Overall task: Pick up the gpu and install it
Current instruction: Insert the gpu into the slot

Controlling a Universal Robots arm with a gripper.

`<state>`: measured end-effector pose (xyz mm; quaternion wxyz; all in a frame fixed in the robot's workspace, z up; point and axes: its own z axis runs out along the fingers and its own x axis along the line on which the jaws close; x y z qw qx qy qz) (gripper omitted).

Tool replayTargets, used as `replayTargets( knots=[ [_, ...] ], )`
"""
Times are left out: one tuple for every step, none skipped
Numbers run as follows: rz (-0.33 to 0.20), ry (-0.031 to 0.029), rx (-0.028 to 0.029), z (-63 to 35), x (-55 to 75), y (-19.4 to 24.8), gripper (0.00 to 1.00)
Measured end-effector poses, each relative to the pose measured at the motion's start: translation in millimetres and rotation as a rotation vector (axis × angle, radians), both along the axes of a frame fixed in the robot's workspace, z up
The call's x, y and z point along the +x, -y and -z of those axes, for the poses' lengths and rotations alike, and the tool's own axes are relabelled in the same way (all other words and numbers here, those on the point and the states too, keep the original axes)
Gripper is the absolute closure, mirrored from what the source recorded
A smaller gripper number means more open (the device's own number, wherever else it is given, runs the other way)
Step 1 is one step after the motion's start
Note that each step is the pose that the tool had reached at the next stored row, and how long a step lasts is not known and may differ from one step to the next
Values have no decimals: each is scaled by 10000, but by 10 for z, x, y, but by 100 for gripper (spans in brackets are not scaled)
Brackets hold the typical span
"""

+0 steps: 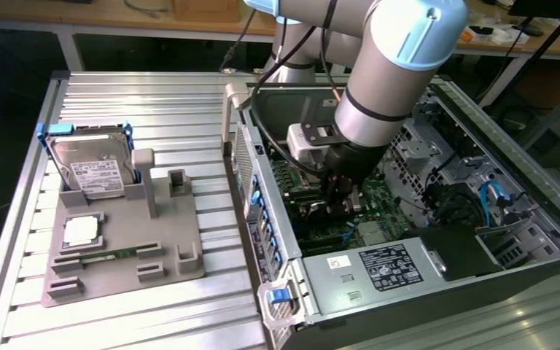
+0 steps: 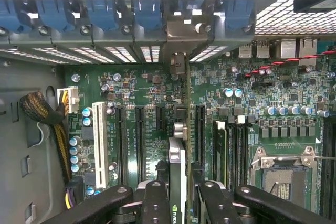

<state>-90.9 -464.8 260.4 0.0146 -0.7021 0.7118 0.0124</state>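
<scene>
Your arm (image 1: 387,80) reaches down into the open case (image 1: 513,240), and the pincer (image 1: 337,208) sits low over the motherboard (image 1: 290,179). In the wrist view the pincer (image 2: 179,192) is clamped on the gpu (image 2: 177,166): both black fingers (image 2: 156,203) press against the card's two faces, with the card standing on edge between them. The gpu runs from the pincer toward the case's rear wall, where its metal bracket (image 2: 178,64) meets the row of blue slot clips (image 2: 149,14). The card stands over the motherboard between the black expansion slots (image 2: 140,140) on one side and the slot beside the memory sticks (image 2: 233,145) on the other; you cannot tell from these views whether its edge is fully seated.

Beyond the memory sticks lies the bare CPU socket (image 2: 286,174). On the far side of the slots from the socket, a white slot (image 2: 98,137) stands beside a braided cable bundle (image 2: 44,114) with a white plug.

Outside the case, toward the exterior view's left, a grey holder tray (image 1: 125,248) rests on the bench (image 1: 144,95). A hard drive (image 1: 90,168) stands upright at the tray's far end, a small square chip (image 1: 82,231) lies in the tray nearer the camera, and a narrow green stick (image 1: 114,254) lies just in front of that. Inside the case, the power supply (image 1: 387,266) with its white label sits nearer the camera than the pincer.
</scene>
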Motion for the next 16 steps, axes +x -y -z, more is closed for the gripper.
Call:
replayTargets(
  knots=[
    [-1,1,0,1,-2,0,73],
    [-1,1,0,1,-2,0,73],
    [0,3,0,2,-2,0,73],
    [0,4,1,3,-3,0,73],
    [0,5,4,6,-3,0,73],
    [0,6,5,8,-3,0,73],
    [0,5,7,10,-3,-1,73],
    [0,5,10,12,-3,-2,73],
    [-1,4,12,12,-3,-3,73],
    [0,3,13,14,-4,-2,73],
    [0,4,16,18,-4,-3,73],
    [0,5,17,23,-3,-3,73],
    [0,3,15,28,-4,-3,73],
    [0,2,11,33,-5,-2,73],
    [-1,2,10,41,-5,-2,73],
    [-2,6,13,53,-6,-2,73]
  ],
)
